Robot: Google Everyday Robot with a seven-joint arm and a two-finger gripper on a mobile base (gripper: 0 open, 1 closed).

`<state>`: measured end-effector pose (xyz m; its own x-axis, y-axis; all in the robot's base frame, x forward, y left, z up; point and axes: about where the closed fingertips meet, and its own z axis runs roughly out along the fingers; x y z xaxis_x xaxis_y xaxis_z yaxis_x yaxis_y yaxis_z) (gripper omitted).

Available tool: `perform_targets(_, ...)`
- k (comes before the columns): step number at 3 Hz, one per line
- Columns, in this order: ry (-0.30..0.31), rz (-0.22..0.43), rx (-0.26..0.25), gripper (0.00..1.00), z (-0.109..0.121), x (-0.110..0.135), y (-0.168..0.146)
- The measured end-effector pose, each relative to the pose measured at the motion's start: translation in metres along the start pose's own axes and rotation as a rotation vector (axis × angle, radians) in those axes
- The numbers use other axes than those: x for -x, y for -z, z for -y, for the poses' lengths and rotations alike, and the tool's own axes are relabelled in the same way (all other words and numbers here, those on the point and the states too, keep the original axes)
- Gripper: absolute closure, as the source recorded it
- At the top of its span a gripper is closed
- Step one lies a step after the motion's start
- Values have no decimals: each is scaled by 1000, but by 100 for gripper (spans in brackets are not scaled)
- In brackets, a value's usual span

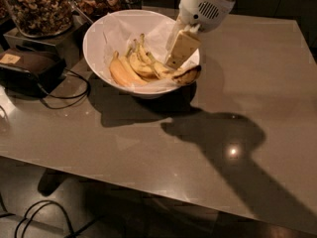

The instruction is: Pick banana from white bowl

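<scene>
The white bowl (pixel 94 38), lined with white paper, stands at the back left of the table. Inside it lies the banana (pixel 185 75), long and speckled, with its dark tip resting on the bowl's right rim. My gripper (pixel 173 61) reaches down into the right side of the bowl. Its cream-coloured end is right at the banana's middle, and it hides part of the fruit. A smoother orange-tinted banana (pixel 121 73) and shorter yellow bananas (pixel 141 66) lie to the left of it in the bowl.
Glass jars of nuts (pixel 39 9) stand behind the bowl at the far left. A black device (pixel 27 66) with a cable (pixel 74 90) sits left of the bowl. The grey table (pixel 247 83) stretches right and forward, and its front edge drops to the floor.
</scene>
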<state>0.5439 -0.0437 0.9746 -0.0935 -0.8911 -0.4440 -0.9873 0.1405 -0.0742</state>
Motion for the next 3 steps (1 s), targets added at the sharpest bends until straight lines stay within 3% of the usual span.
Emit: perform_targets(3, -104, -180, 51, 54, -12, -19, -22)
